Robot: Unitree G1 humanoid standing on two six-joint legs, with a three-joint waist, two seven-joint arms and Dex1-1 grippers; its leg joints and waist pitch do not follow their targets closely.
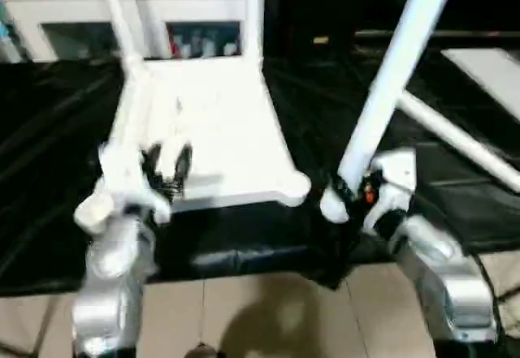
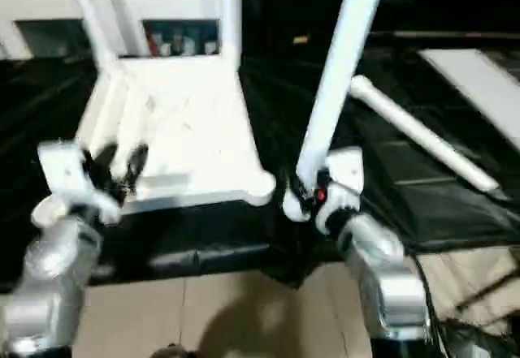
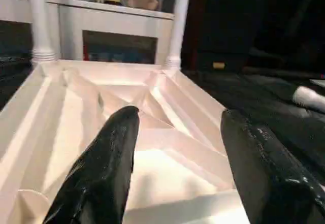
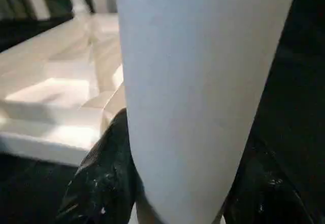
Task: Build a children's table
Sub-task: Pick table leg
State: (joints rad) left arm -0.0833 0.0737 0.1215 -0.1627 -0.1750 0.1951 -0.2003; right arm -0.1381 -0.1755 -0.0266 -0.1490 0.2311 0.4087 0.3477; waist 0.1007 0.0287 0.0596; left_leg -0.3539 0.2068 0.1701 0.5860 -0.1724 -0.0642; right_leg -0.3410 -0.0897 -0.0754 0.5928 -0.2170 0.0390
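The white tabletop (image 1: 213, 135) lies upside down on black sheeting, its ribbed X-braced underside (image 3: 152, 127) facing up. Two white legs (image 1: 253, 13) stand upright in its far corner sockets. My right gripper (image 1: 348, 196) is shut on a third leg (image 1: 398, 70), held tilted with its lower end just right of the tabletop's near right corner socket (image 1: 294, 187). A fourth leg (image 1: 463, 143) lies on the sheeting to the right. My left gripper (image 1: 166, 167) is open over the tabletop's near left part, with its fingers (image 3: 101, 168) empty.
A white cabinet with glass doors (image 1: 138, 17) stands behind the tabletop. A flat white panel (image 1: 491, 70) lies at the far right. The black sheeting (image 1: 65, 171) ends near me at a beige tiled floor (image 1: 268, 309).
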